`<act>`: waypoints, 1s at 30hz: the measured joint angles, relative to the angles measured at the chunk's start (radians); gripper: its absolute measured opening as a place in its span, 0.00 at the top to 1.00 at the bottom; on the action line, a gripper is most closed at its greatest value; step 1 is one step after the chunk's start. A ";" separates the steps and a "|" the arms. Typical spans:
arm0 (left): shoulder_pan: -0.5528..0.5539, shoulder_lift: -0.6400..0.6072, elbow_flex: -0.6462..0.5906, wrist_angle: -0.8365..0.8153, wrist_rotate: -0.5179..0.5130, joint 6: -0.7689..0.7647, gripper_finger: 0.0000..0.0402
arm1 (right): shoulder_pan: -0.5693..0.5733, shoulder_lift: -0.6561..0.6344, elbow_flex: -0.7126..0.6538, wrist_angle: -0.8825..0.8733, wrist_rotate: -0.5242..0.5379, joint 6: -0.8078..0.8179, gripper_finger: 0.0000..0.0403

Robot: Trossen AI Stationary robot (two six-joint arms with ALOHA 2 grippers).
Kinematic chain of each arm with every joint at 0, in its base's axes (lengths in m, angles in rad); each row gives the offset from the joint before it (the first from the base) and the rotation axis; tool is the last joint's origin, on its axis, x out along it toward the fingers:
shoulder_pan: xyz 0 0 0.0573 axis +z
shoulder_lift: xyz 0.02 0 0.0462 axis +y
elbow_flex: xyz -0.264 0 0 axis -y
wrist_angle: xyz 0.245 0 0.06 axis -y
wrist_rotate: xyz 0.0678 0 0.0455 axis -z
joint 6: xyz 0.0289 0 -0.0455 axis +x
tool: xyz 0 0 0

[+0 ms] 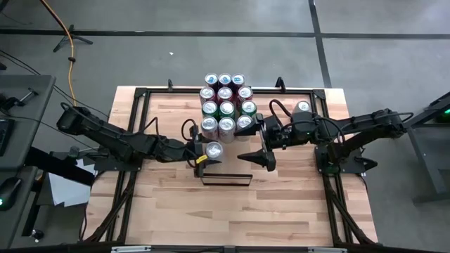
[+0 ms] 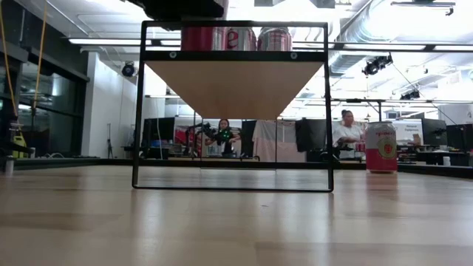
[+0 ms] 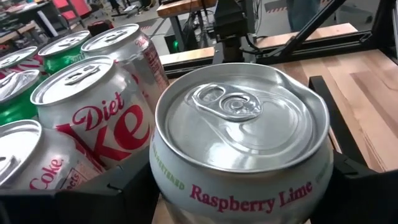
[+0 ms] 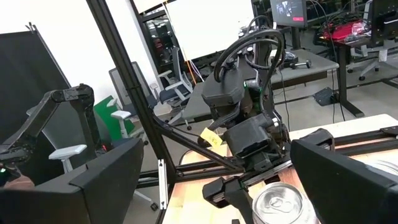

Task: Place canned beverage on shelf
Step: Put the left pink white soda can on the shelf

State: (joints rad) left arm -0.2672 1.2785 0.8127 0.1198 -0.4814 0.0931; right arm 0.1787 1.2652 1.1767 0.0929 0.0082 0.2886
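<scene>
The left gripper (image 1: 204, 156) straddles a smooth aluminium can (image 1: 213, 150) labelled Raspberry Lime; its dark fingers press the can. The can stands upright, pull-tab up, at the near end of the shelf (image 2: 235, 87), a pale wood panel in a thin black frame. Only the left wrist view reads the label and the Diet Coke cans (image 3: 93, 109) just beside. The right gripper (image 1: 259, 157) hangs released nearby.
</scene>
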 joint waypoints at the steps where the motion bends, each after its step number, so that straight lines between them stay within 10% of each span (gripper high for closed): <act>1: 0.000 -0.001 0.000 0.000 0.000 -0.001 0.34 | 0.000 0.000 0.000 0.000 0.000 0.002 0.03; 30: 0.000 -0.047 -0.001 -0.002 -0.062 0.031 0.34 | 0.000 0.000 0.000 -0.006 0.000 0.003 0.03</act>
State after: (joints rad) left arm -0.2676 1.2316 0.8120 0.1181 -0.5435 0.1242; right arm 0.1787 1.2652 1.1767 0.0864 0.0078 0.2913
